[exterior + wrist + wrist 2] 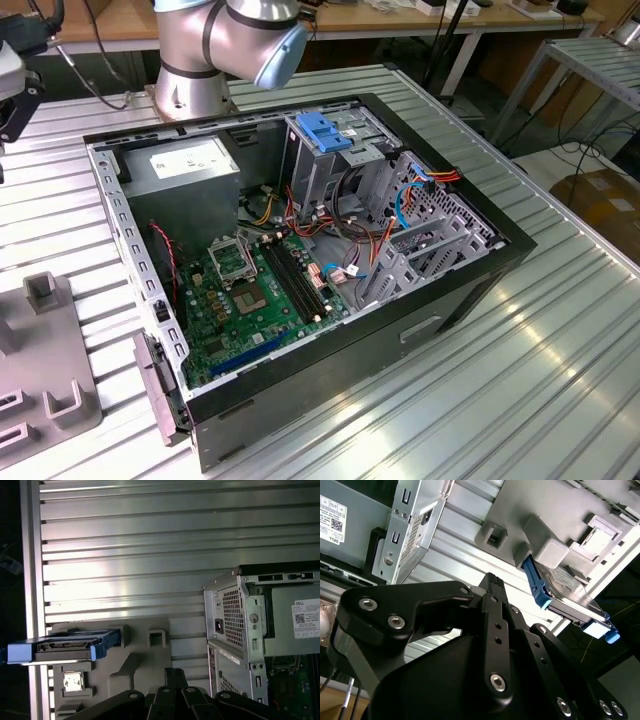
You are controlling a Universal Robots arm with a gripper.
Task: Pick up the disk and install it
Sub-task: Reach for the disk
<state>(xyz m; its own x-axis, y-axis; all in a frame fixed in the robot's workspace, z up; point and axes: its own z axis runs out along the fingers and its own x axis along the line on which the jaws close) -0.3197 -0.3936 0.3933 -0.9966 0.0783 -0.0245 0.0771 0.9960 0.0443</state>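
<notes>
The disk is a silver-grey drive with blue side rails. It stands on edge in a slot of the grey fixture on the ribbed metal table. In the second wrist view the disk sits at the far end of that fixture. My gripper hangs above the table, between the fixture and the open computer case. It is well apart from the disk. Its black fingers meet at the tip with nothing between them.
The open computer case lies on the table, with a drive cage and blue latch at the back and a grey power supply box. The fixture is at the exterior view's left. The arm's base stands behind the case.
</notes>
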